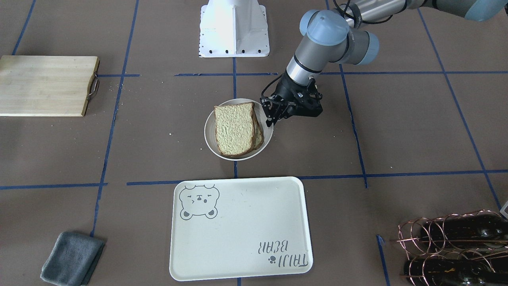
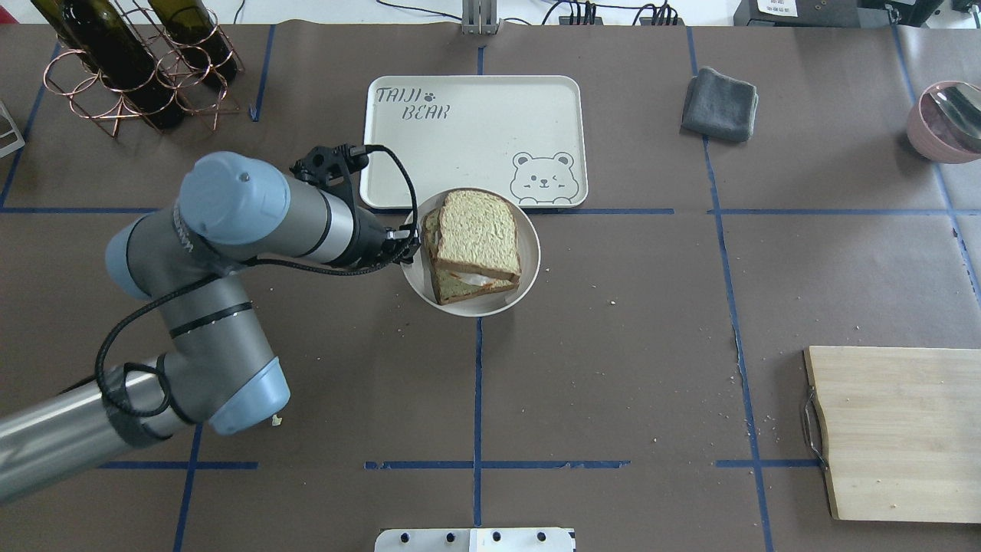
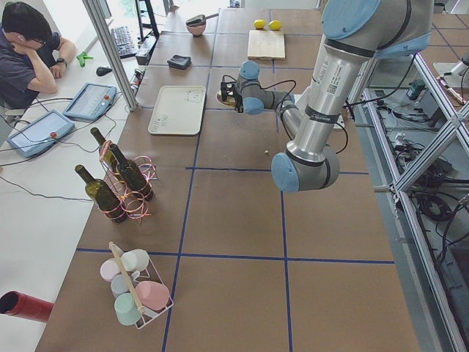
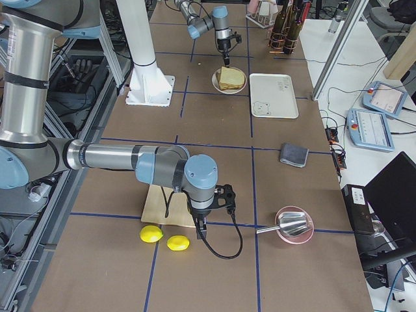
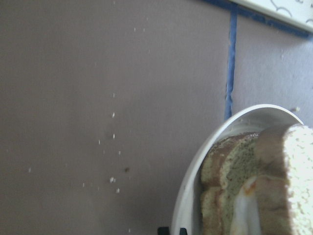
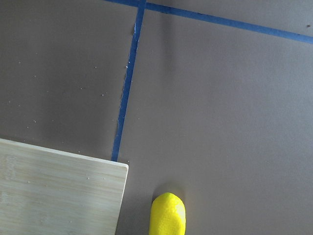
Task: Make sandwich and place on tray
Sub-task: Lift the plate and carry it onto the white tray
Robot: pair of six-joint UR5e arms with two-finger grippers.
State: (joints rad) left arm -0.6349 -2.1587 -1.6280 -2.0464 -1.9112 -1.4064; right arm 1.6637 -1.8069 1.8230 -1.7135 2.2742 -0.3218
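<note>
The sandwich (image 1: 235, 129), two tan bread slices with a white egg (image 2: 479, 280) between them, lies on a small round white plate (image 1: 209, 135). My left gripper (image 1: 272, 119) is shut on the plate's rim on the robot's left side and seems to hold it slightly above the table, just short of the tray. The wrist view shows the rim (image 5: 195, 171) and sandwich (image 5: 264, 186). The cream tray (image 1: 238, 230) with the bear drawing is bare. My right gripper (image 4: 200, 229) hangs beside the wooden board; I cannot tell whether it is open.
A wooden board (image 2: 897, 429) lies on the robot's right, with two lemons (image 4: 151, 234) beside it. A grey cloth (image 2: 720, 103) and a pink bowl (image 2: 943, 119) lie at the far right. A copper rack of wine bottles (image 2: 130, 61) stands at the far left.
</note>
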